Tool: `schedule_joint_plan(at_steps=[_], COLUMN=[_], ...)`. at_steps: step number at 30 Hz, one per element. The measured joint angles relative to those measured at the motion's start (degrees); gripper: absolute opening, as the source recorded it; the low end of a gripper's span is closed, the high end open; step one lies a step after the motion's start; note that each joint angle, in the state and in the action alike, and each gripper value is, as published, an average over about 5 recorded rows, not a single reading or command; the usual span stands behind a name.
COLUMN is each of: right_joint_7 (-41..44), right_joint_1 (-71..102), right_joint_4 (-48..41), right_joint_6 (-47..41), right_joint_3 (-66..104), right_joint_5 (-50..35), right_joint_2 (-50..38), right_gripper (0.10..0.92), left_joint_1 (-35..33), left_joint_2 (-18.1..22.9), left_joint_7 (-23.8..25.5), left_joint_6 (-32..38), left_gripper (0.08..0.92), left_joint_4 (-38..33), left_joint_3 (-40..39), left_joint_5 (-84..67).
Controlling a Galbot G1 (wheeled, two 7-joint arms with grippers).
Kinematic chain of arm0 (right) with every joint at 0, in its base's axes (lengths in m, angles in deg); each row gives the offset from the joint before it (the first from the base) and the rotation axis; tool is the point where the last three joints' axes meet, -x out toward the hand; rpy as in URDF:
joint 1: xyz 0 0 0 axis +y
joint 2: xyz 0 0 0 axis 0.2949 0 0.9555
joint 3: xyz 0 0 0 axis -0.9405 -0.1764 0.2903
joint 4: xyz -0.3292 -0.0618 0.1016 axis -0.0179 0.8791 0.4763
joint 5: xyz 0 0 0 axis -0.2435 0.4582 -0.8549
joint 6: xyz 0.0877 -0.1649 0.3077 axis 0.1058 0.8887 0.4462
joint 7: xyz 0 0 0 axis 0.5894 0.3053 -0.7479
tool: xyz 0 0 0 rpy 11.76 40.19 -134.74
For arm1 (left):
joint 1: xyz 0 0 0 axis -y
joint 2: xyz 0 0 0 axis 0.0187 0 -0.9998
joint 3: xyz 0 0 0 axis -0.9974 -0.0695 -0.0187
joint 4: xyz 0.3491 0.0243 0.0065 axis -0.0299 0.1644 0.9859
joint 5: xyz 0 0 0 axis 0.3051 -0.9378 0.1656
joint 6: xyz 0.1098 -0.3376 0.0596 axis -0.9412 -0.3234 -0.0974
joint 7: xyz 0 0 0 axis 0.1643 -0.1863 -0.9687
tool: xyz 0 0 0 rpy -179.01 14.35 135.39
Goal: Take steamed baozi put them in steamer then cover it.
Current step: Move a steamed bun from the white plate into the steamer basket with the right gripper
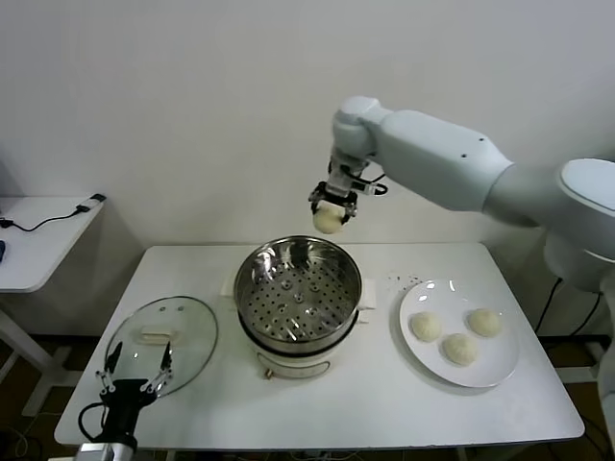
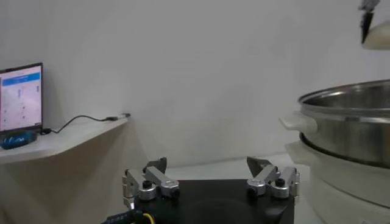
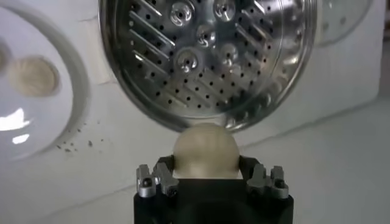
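Note:
My right gripper (image 1: 332, 213) is shut on one cream-white baozi (image 1: 328, 219) and holds it in the air above the far rim of the steamer (image 1: 299, 290). In the right wrist view the baozi (image 3: 205, 151) sits between the fingers, with the steamer's perforated tray (image 3: 207, 58) empty beyond it. Three more baozi (image 1: 457, 334) lie on the white plate (image 1: 500, 369) at the right. The glass cover (image 1: 161, 338) with its white handle lies flat on the table left of the steamer. My left gripper (image 1: 135, 377) is open and empty at the table's front left, by the cover.
A white side table (image 1: 38, 235) with a black cable stands at the far left. A lit screen (image 2: 21, 97) shows on it in the left wrist view. Small dark crumbs (image 1: 404, 282) lie on the table between steamer and plate.

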Motion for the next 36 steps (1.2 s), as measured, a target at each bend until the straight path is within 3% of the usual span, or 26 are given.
schedule_joint_plan(at_steps=[22,30,36], right_joint_7=[-1.14,-0.93,0.25], right_joint_1=[11.40,12.44,11.85], right_joint_4=[-1.73,-1.76,-0.87], right_joint_6=[4.61,4.57,4.58], right_joint_3=[2.69,3.28,4.18], right_joint_5=[13.38,14.14,13.68], right_joint_2=[6.07,6.37,5.84], right_gripper=[0.691,0.807,0.822], left_joint_1=[-1.53,-1.58,-1.83], left_joint_2=[0.16,0.31,0.24], left_joint_7=[-1.02,-1.41,-1.59], left_joint_6=[0.53,0.71,0.82], left_gripper=[0.823,0.823,0.823], left_joint_4=[-1.02,-1.16,-0.98], left_joint_3=[0.61,0.52,0.43], left_joint_5=[0.14,0.15,0.14])
